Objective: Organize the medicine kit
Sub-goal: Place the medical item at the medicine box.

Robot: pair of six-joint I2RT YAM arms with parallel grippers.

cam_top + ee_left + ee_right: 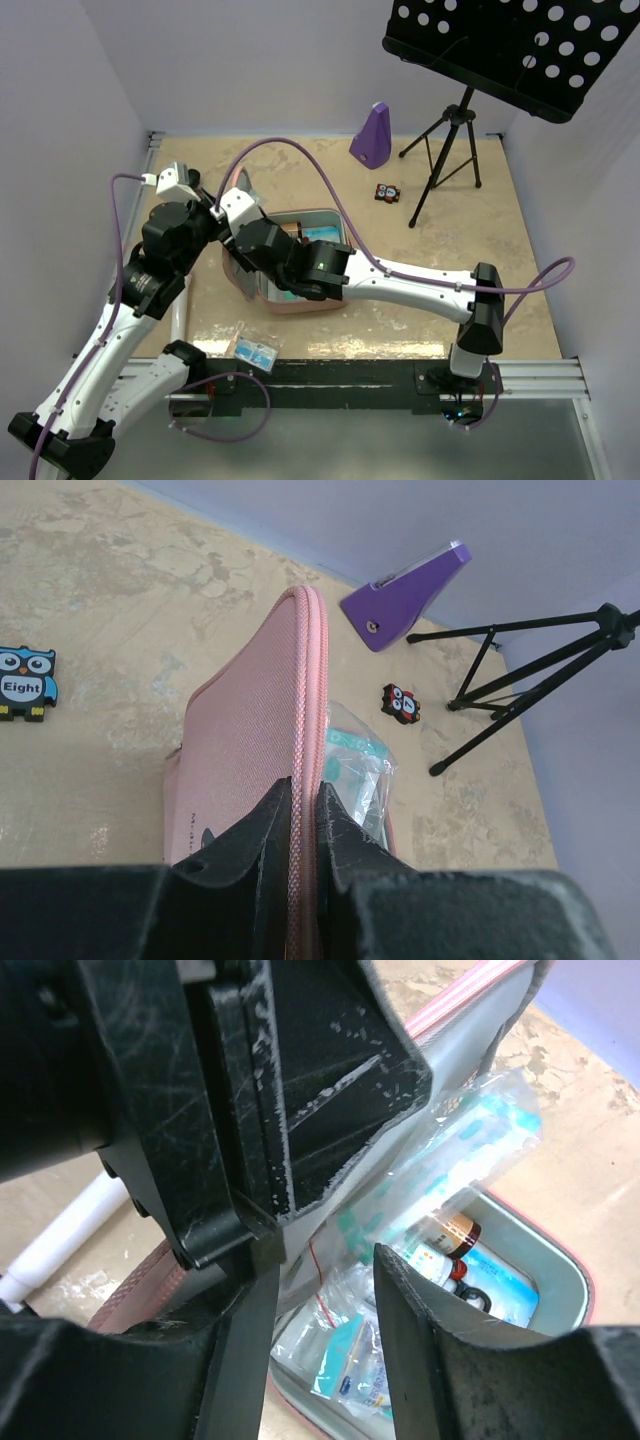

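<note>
As you view it from above, medicine kit (300, 306) sits mid-table, lid (240, 750) raised upright. Your L gripper (305, 795) is clenched on the lid's pink zip edge. Your R gripper (325, 1260) hangs over the open base w/ jaws apart, gripping nothing; packets (350, 1380) & a small bottle (450, 1235) lie inside.

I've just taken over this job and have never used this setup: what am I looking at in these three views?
Two robot arms sit at a table's near edge. One view looks down from above; the other two come from cameras on each wrist. The left fingers pinch the raised lid of the pink kit. The right fingers are open, holding nothing, over packets and a bottle inside. Loose on the table: a purple metronome, a stand's legs, two owl tiles, one packet near the edge.
</note>
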